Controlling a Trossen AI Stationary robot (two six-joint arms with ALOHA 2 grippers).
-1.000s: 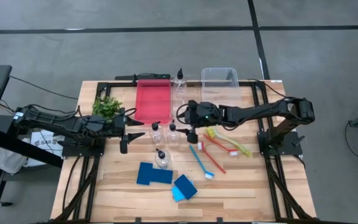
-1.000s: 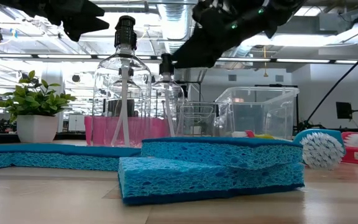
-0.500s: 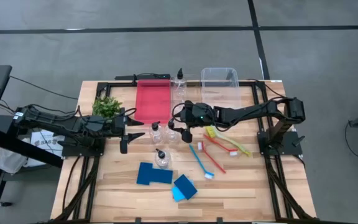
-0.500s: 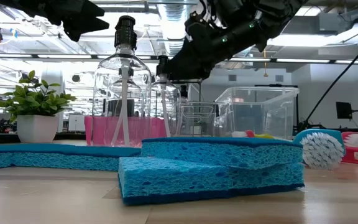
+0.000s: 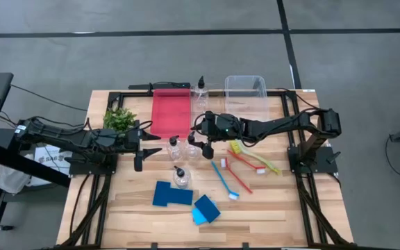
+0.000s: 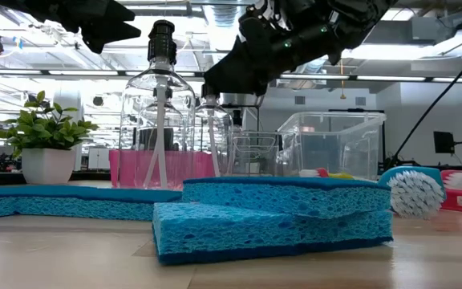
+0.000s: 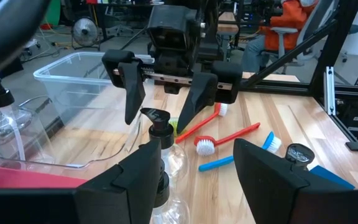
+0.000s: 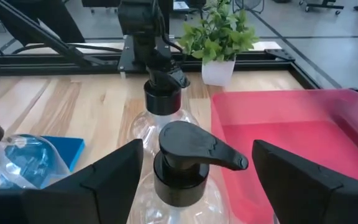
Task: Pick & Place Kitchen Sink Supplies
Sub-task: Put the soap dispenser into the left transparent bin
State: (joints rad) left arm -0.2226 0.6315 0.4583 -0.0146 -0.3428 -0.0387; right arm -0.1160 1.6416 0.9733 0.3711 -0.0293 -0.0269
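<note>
Wooden tabletop nearest the front carries four blue sponges (image 5: 186,200), then the brushes (image 5: 243,167) and three pump bottles (image 5: 184,156), none binned yet. Farther back, the right gripper (image 5: 199,141) hangs with jaws spread around one bottle's pump, unclosed, while the left gripper (image 5: 146,148) waits open beside the plant (image 5: 119,119). Beyond them, the red bin (image 5: 169,111) looks empty, so most sorting remains.

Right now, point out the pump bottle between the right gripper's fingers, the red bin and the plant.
pump bottle (image 8: 188,146), right wrist view, on its black pump head.
red bin (image 5: 169,111), high view, on its bare floor.
plant (image 8: 219,31), right wrist view, on its leaves.
</note>
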